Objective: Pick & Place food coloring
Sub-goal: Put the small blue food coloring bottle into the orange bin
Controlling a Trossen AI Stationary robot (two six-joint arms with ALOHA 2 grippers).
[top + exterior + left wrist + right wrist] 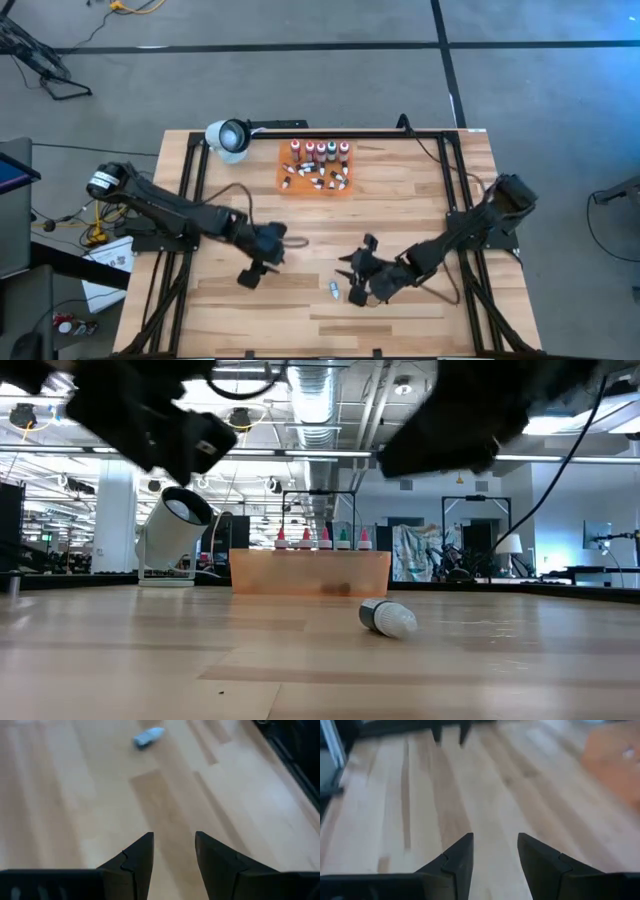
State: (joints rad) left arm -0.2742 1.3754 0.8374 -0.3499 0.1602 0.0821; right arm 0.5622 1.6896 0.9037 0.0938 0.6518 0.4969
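One small vial point(334, 291) is lying on its side out on the bare wood of the desk point(400, 190), near the front edge and well apart from the other vials. From the low view it's a stubby thing with a dark body and a white end point(387, 618), tipped over flat. The left wrist view is catching it too point(148, 736), sitting ahead of that arm's fingers with open wood in between.

Rest of the food coloring is sitting in the orange tray point(284, 181) up at the back of the desk: a row of upright bottles with caps point(320, 151) in red and green, and a scatter of smaller vials point(322, 177) in front of them. Just beside the tray on the left there's a white lamp-looking thing point(228, 136) lying on the desk.

Left pincer point(262, 260) is hanging over the middle-left of the desk, fingers point(135, 862) parted a bit with nothing between them, only bare wood showing through the gap. Right pincer point(358, 268) is hovering just beside the fallen vial, not touching it, also standing partly open and holding nothing, fingers point(457, 860) apart over empty wood.
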